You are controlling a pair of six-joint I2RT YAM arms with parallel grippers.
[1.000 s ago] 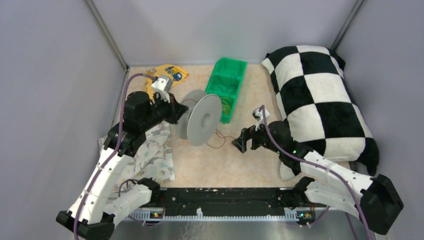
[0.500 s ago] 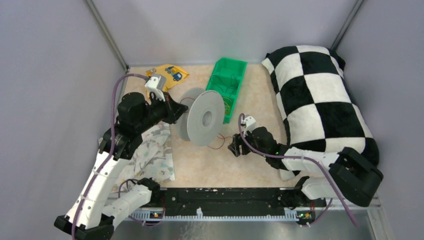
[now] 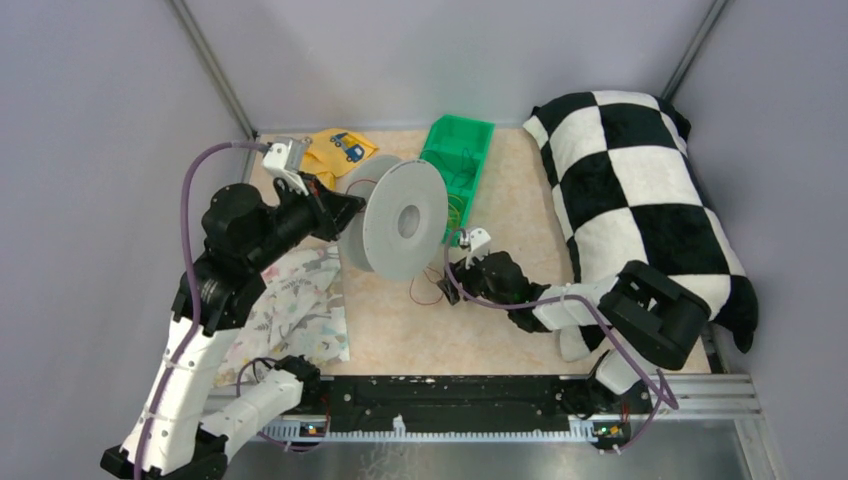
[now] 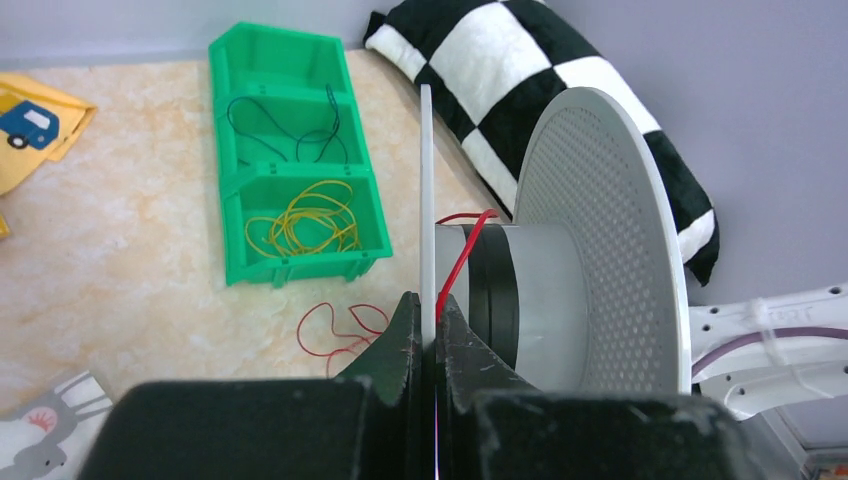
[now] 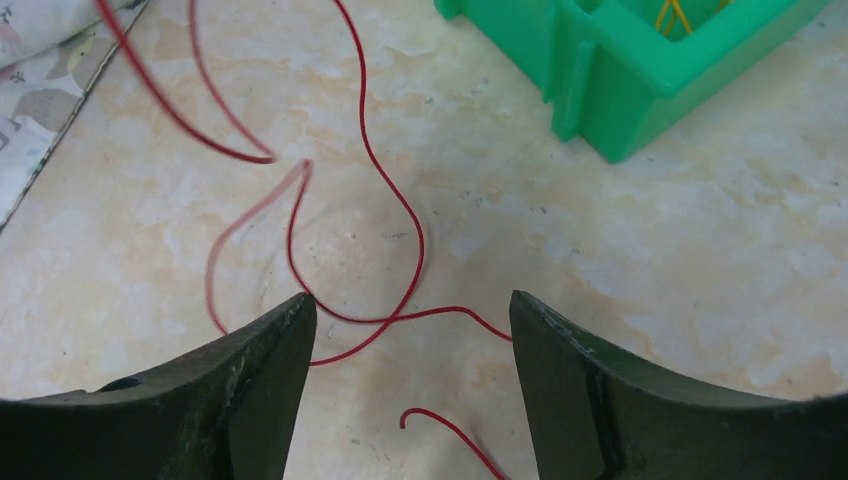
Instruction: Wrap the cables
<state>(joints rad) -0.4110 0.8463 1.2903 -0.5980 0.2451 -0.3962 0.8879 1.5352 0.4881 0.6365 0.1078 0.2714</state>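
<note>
That red wire (image 5: pixel 408 212) is thread-thin and looks to weigh next to nothing. I'd judge it limp but a little springy, the sort that holds its curls and slips out of a loose pinch. It lies in slack loops on the counter (image 5: pixel 650 250), just in front of the green bin (image 4: pixel 300 268), with one strand running up to the hub of the grey spool (image 4: pixel 600 220). The best hold, I'd say, is a single strand pinched square at the fingertips, not a bunch of crossing loops, which would tangle

The left pincer (image 4: pixel 427 300) is clamped tight on the thin edge of the spool's near flange, holding the spool on edge. The right pincer (image 5: pixel 410 300) stands wide and low over the counter, with a bend of the wire lying between its jaws and gripped by neither

The right wrist view shows that bend and a free end curling nearby, both too fine to make out from overhead. The left wrist view best shows the strand at the hub and the yellow wire (image 4: pixel 300 215) in the bin's near compartment. Only the overhead view takes in both arms at once, with the chequered pillow (image 3: pixel 640 200) off to the right
</note>
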